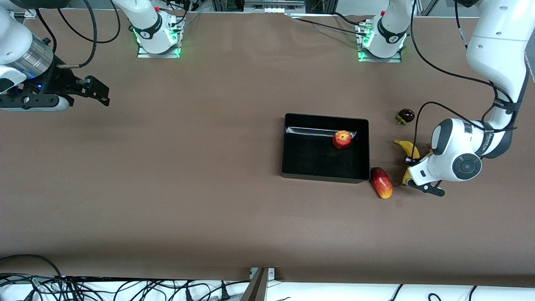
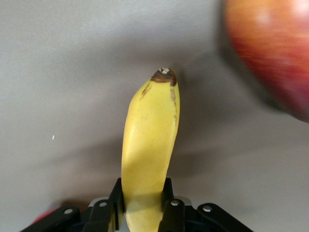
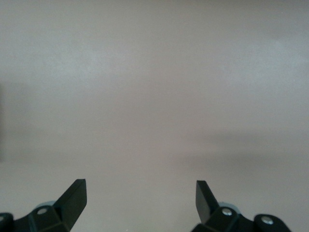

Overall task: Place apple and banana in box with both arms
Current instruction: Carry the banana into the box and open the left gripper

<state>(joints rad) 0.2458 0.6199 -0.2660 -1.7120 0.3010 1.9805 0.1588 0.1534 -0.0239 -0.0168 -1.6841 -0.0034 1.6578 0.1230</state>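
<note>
The small red apple (image 1: 342, 139) rests inside the black box (image 1: 326, 118), near its wall on the robots' side. The yellow banana (image 1: 407, 147) lies beside the box toward the left arm's end of the table. My left gripper (image 1: 410, 164) is shut on the banana's middle; in the left wrist view both fingers (image 2: 116, 193) press the banana (image 2: 149, 130), whose dark tip points away. My right gripper (image 1: 98, 92) waits open over the right arm's end of the table, with only bare table between its fingertips (image 3: 75, 193).
An oblong red-and-yellow fruit (image 1: 381, 182) lies at the box's corner nearest the front camera, close to the banana, and shows large in the left wrist view (image 2: 275, 48). A dark purple fruit (image 1: 406, 115) sits farther from the front camera than the banana.
</note>
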